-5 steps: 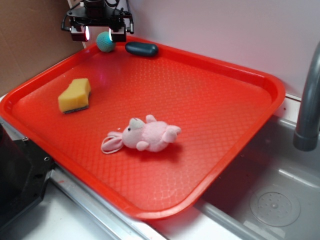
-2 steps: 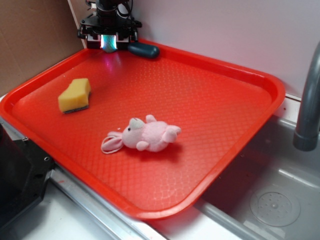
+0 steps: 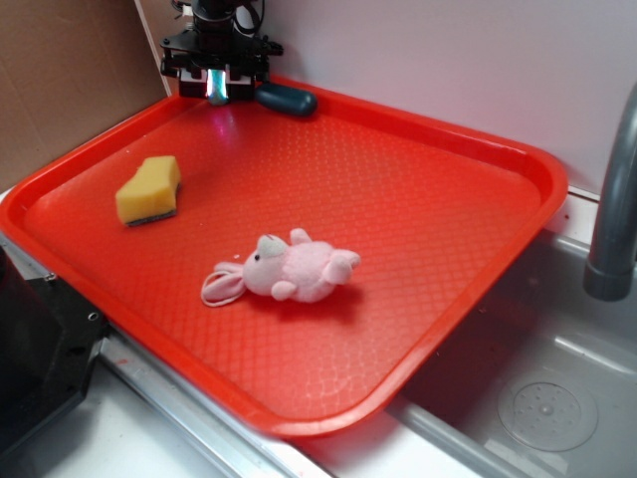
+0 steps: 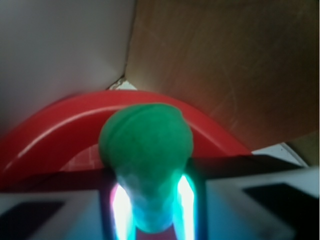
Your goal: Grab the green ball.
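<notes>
Now the gripper (image 3: 218, 88) has narrowed since a second ago, squeezing the green ball (image 4: 146, 170) between its fingers at the red tray's (image 3: 518, 164) far left corner, just beside the dark capsule (image 3: 285, 99)

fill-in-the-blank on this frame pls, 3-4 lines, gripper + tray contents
1. The gripper is closed around the green ____, at the tray's far corner.
2. The dark oblong object lies just to the ____ of the gripper in the exterior view.
3. The yellow sponge and the pink plush toy both lie on the ____ tray.
4. In the wrist view, the green ball sits ____ the two fingers.

Missing words: ball; right; red; between
</notes>
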Tool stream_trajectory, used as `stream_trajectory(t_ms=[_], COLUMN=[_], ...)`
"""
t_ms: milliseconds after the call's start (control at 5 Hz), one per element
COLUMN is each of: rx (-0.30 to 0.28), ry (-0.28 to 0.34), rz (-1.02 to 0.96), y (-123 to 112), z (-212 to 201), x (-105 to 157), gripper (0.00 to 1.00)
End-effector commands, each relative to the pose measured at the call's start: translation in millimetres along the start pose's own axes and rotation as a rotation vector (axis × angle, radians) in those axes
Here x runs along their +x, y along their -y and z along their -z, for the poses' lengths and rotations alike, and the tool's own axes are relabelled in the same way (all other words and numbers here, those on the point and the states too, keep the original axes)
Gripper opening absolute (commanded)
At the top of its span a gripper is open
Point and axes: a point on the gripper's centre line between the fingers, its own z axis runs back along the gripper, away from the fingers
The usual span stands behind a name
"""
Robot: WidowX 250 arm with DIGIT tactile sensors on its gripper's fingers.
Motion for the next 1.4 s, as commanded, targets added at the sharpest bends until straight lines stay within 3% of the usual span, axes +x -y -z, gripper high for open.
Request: stream_trajectory(t_ms=[0, 200, 400, 800, 1000, 1200], rx=[-0.119, -0.195, -0.313, -0.461, -0.477, -0.493], ry=[-0.076, -0.174, -0.221, -0.303, -0.297, -0.308], rz=[0.326, 0.450, 0.558, 0.789, 0.858, 0.849], y=[-15, -17, -21, -32, -35, -37], z=[-89, -111, -146, -198, -215, -209], x=[-11, -32, -70, -142, -165, -161], gripper=[0.00, 0.00, 0.00, 0.00, 0.00, 0.00])
